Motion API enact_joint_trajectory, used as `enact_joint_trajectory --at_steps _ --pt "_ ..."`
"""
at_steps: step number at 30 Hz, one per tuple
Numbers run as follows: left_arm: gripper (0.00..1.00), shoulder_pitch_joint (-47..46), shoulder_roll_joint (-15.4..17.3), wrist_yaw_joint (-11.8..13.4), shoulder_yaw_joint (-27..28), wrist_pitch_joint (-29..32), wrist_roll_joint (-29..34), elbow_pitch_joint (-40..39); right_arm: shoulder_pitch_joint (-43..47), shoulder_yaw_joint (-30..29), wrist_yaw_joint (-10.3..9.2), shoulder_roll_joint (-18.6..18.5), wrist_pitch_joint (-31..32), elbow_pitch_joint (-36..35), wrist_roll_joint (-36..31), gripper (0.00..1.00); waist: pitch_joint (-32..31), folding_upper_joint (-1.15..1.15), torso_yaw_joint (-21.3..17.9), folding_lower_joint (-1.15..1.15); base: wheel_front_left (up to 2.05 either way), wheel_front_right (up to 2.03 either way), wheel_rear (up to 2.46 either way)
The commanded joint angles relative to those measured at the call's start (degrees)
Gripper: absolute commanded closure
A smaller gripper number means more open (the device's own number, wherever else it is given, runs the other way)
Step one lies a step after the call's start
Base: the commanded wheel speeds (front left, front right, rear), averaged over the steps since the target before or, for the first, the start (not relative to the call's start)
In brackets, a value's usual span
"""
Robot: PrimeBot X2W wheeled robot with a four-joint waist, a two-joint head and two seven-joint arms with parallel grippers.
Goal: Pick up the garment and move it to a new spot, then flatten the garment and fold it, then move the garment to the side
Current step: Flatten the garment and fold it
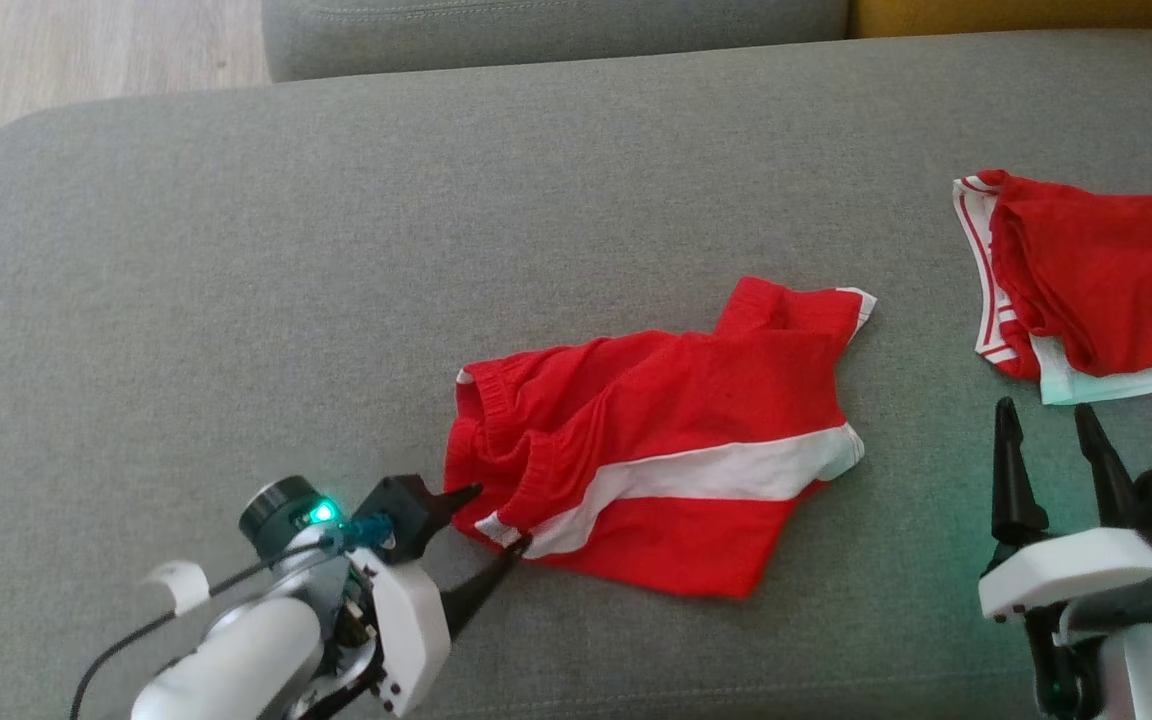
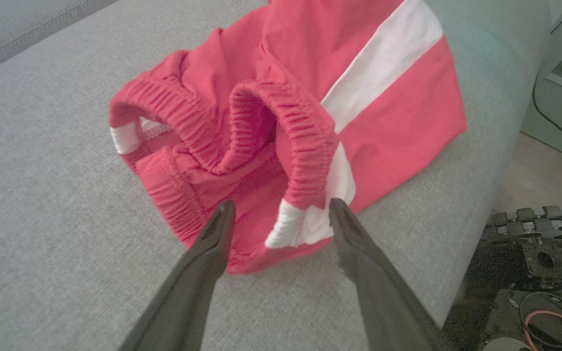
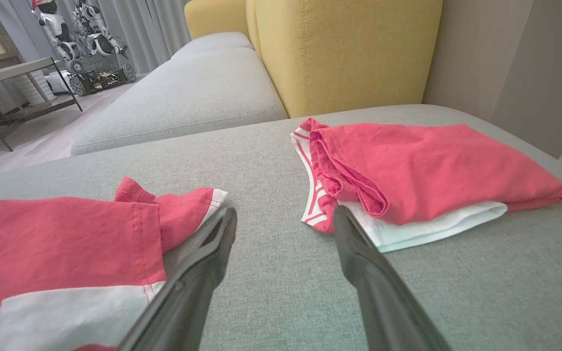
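A: What is shown from the head?
B: The left claw point(image 1: 501, 517) is spread wide at the waistband of the red garment point(image 1: 676, 450), which is crumpled mid-cushion on the grey sofa point(image 1: 236, 250). The right claw point(image 1: 1044, 408) is parted, empty, near a folded pile point(image 1: 1106, 270) cut off by the frame.
A: From the left wrist?
B: The waistband point(image 2: 305, 141) corner is straddled by the fingers point(image 2: 203, 263); contact cannot be judged.
A: The right wrist?
B: Bare cushion is framed between the spread fingers point(image 3: 369, 273), with the red garment point(image 3: 66, 234) and the folded pile point(image 3: 432, 161) on either side.
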Motion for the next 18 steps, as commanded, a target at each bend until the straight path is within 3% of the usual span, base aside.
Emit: enact_joint_trajectory --at_steps 1,3,4,11,18 --pt "0.20 -3.87 2.02 0.07 1.92 0.09 -0.66 -1.22 -2.26 0.98 -0.04 -0.31 -0.67 -1.73 -0.36 0.00 0.01 0.00 0.01 0.00 0.00 0.00 0.00" --pt "0.91 -4.25 2.05 0.07 1.38 0.18 -1.21 -0.90 -2.39 0.87 -0.04 -0.31 -0.67 -1.71 -0.43 0.00 0.02 0.00 0.04 0.00 0.00 0.00 0.00" --pt "1.00 -4.44 2.08 0.07 1.16 0.18 -1.42 -0.78 -2.44 0.83 -0.04 -0.30 -0.66 -1.70 -0.48 0.00 0.02 0.00 0.07 0.00 0.00 0.00 0.00" --pt "1.00 -4.57 1.78 0.57 2.89 -1.47 -4.13 -0.69 -2.74 2.48 -0.04 -0.29 1.50 -0.04 -0.29 0.00 -0.03 0.00 0.62 0.00 0.00 0.00 0.00" --pt "1.00 -3.95 0.72 2.44 5.85 -3.38 -7.53 -1.41 -4.71 8.63 -0.04 -1.11 5.55 5.25 4.02 0.00 0.12 0.00 1.52 0.00 0.00 0.00 0.00"
